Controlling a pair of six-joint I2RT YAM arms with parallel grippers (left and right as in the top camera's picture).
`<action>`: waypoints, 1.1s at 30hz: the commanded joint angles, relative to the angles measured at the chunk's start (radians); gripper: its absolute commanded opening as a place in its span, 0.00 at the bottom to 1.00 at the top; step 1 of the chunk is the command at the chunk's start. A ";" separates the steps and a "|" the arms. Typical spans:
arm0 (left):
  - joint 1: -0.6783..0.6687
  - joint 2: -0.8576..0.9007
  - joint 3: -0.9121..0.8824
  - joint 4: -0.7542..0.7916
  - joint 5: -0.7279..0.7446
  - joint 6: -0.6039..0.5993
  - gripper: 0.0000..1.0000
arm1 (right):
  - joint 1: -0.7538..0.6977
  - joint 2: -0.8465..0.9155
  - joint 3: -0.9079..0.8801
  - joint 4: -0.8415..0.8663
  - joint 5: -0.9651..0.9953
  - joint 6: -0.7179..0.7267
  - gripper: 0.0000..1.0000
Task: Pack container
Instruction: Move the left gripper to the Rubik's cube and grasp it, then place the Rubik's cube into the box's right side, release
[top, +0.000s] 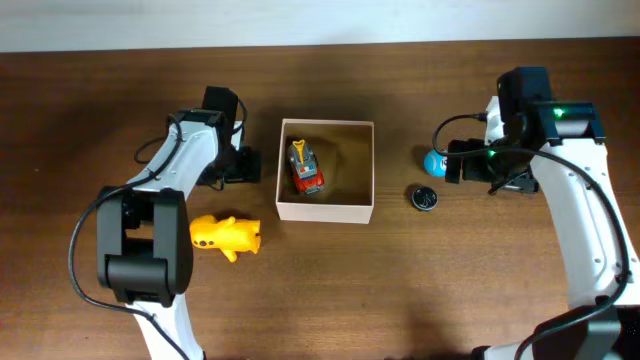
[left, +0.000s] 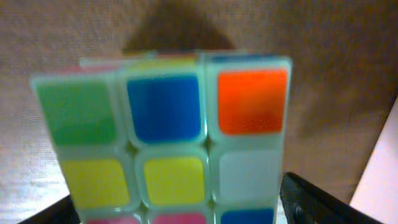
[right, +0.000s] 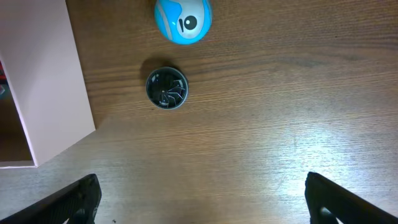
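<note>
The container (top: 285, 165), a square open-top box with white walls, stands at the table's middle with a red toy car (top: 305, 168) inside. My left gripper (top: 248, 165) is just left of the box and shut on a colourful puzzle cube (left: 168, 137), which fills the left wrist view between the fingers (left: 177, 214). The box wall shows at that view's right edge (left: 380, 177). My right gripper (top: 468, 165) is open and empty (right: 202, 202) over bare table right of the box (right: 50, 93).
A blue ball (top: 434, 161) (right: 183, 20) and a dark round disc (top: 426, 197) (right: 166, 88) lie on the table between the box and my right gripper. A yellow toy (top: 226, 236) lies at the front left of the box.
</note>
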 joint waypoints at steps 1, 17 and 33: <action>0.002 0.003 0.002 0.027 -0.039 -0.009 0.87 | -0.008 -0.011 0.013 -0.003 0.009 -0.002 0.99; 0.002 -0.002 0.014 0.101 -0.053 0.001 0.55 | -0.008 -0.011 0.013 -0.009 0.009 -0.002 0.99; -0.176 -0.334 0.272 -0.093 0.062 0.014 0.43 | -0.008 -0.011 0.013 -0.008 0.009 -0.002 0.99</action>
